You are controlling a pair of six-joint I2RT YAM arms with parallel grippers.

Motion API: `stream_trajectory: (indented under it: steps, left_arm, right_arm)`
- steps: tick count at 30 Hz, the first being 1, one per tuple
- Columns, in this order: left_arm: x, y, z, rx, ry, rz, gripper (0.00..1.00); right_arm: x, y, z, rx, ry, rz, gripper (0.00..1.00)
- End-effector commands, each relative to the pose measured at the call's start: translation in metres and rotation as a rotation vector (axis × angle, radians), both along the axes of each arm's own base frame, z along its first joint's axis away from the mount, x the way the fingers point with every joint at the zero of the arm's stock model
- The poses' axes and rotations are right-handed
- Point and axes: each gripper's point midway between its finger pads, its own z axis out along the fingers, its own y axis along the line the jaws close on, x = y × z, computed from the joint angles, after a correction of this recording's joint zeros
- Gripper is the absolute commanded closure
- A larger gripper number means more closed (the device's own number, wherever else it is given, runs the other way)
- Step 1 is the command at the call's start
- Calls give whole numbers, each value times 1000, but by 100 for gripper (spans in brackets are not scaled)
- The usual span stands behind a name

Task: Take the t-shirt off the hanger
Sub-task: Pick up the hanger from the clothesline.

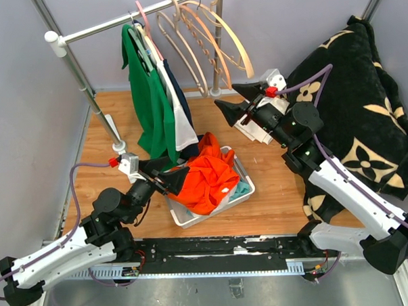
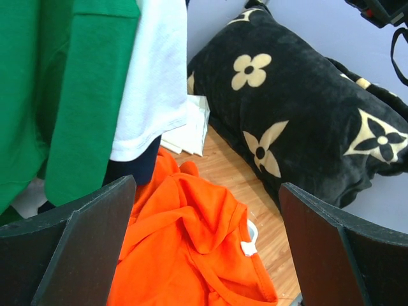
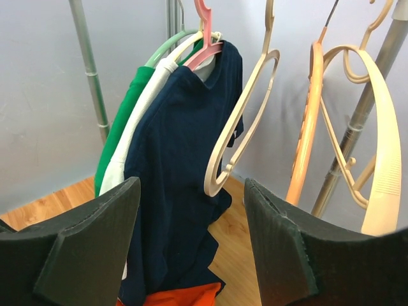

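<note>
A green t-shirt [image 1: 147, 94], a white one [image 1: 182, 127] and a navy one [image 3: 185, 166] hang on hangers from the rail [image 1: 117, 22]; the navy one is on a pink hanger [image 3: 205, 44]. An orange t-shirt [image 1: 208, 176] lies in the white bin [image 1: 243, 192]. My left gripper [image 1: 174, 178] is open and empty, just left of the orange shirt [image 2: 191, 248], below the hanging shirts. My right gripper [image 1: 232, 104] is open and empty, to the right of the hanging shirts, facing the navy one.
Several bare beige and orange hangers [image 1: 206, 38] hang right of the shirts. A black flowered blanket [image 1: 365, 112] lies at the right. The rail's stand foot [image 1: 119, 146] is on the wooden floor. A white folded item [image 1: 254, 130] lies under the right arm.
</note>
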Motion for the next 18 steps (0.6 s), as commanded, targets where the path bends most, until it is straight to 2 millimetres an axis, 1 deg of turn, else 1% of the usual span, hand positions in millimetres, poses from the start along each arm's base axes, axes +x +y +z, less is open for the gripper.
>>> stream_trajectory:
  steps: [1, 12, 18]
  left_arm:
    - [2, 10, -8, 1, 17, 45, 0]
    - [4, 13, -8, -10, 27, 65, 0]
    - [5, 15, -6, -17, 28, 76, 0]
  right_arm:
    - [-8, 3, 26, 32, -71, 5, 33]
    - [-12, 1, 29, 29, -84, -6, 32]
    - [-11, 10, 31, 27, -83, 12, 33]
